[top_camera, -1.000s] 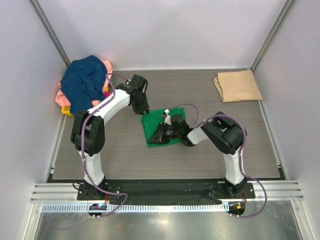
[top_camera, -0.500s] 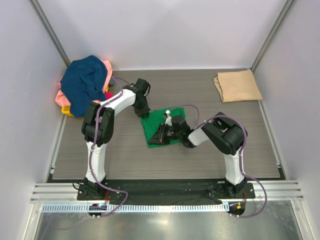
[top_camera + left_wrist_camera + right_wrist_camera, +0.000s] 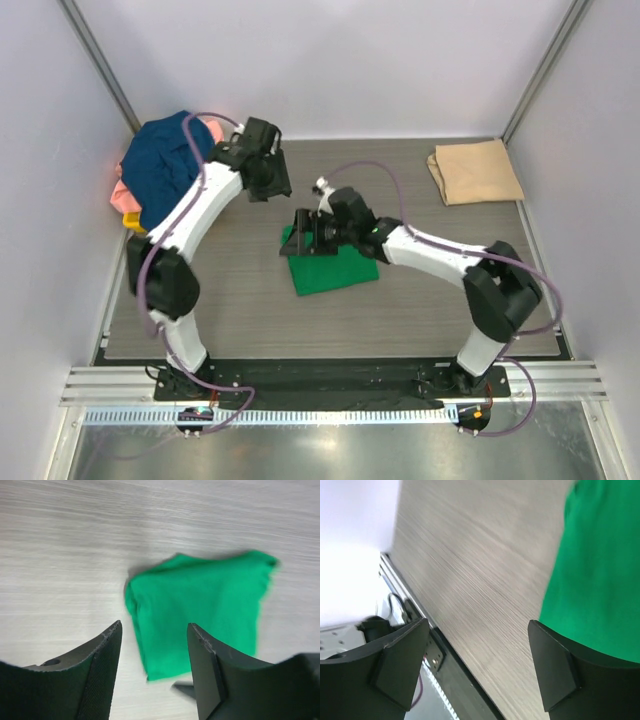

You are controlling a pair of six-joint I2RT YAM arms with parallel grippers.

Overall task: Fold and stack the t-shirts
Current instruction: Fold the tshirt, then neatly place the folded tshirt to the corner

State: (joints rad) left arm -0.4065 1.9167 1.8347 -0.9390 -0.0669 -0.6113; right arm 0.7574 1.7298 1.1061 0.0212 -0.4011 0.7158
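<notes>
From the top, a folded green t-shirt (image 3: 335,268) is seen flat at mid-desk (image 3: 420,310), a folded tan t-shirt (image 3: 475,170) far right and a heap of tees (image 3: 165,165) far left. The left hand (image 3: 266,178) is held far-left of the green t-shirt, the right hand (image 3: 303,232) over its far-left corner.

At the left wrist, the fingers (image 3: 102,675) are parted and nothing is gripped.

At the right wrist, the jaws are spread wide and empty.

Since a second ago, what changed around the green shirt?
The left fingers let go of the green t-shirt and drew back toward the far-left pile; the right fingers let go too, rising over the shirt's far-left corner. Shirt, tan t-shirt and pile stayed put.
</notes>
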